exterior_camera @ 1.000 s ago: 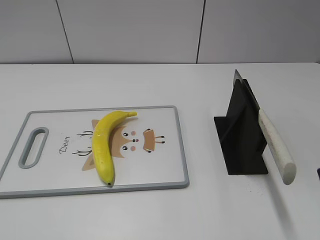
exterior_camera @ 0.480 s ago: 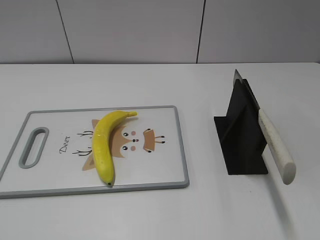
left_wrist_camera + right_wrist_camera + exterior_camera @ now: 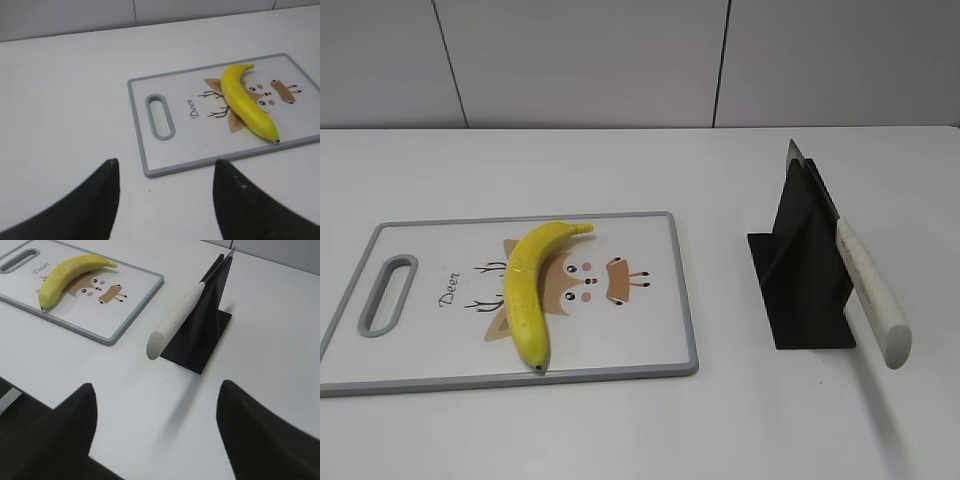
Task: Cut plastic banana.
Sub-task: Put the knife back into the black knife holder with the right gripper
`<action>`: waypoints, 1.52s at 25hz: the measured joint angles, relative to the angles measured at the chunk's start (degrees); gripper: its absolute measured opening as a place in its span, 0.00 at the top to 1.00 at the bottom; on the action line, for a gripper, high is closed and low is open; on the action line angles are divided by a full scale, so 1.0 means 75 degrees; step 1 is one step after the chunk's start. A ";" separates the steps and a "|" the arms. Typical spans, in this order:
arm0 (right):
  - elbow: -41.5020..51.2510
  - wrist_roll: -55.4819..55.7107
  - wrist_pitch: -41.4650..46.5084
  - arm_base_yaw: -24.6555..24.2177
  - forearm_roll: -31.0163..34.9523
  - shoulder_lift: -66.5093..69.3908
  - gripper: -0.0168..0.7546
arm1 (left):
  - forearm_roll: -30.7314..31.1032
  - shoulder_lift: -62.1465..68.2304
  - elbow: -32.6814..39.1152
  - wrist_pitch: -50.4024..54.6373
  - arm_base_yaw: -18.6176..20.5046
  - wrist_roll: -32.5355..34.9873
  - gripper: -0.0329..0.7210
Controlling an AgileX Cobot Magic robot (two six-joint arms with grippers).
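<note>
The plastic banana (image 3: 527, 283) lies whole on your cutting board (image 3: 640, 340), over its deer print. Off to its right, the knife (image 3: 865, 290) leans in a black stand (image 3: 800, 270) on the tabletop (image 3: 620, 170). Your left gripper (image 3: 165, 172) and right gripper (image 3: 155, 420) both hover spread apart, holding nothing.

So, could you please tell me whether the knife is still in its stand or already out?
In: the knife sits slotted in the black stand, handle free; neither gripper touches it.
</note>
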 joint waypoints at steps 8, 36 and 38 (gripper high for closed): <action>0.0045 0.0000 0.0000 0.0000 0.0000 -0.0017 0.22 | 0.0566 0.0000 0.0177 -0.0201 0.0000 -0.0234 0.20; 0.0045 0.0000 0.0001 -0.2996 0.0023 -0.0240 0.22 | 0.0651 0.0000 0.0177 -0.0223 0.0000 -0.0737 0.22; 0.0045 0.0000 0.0001 -0.2996 0.0023 -0.0240 0.22 | 0.0651 0.0000 0.0177 -0.0223 0.0000 -0.0737 0.22</action>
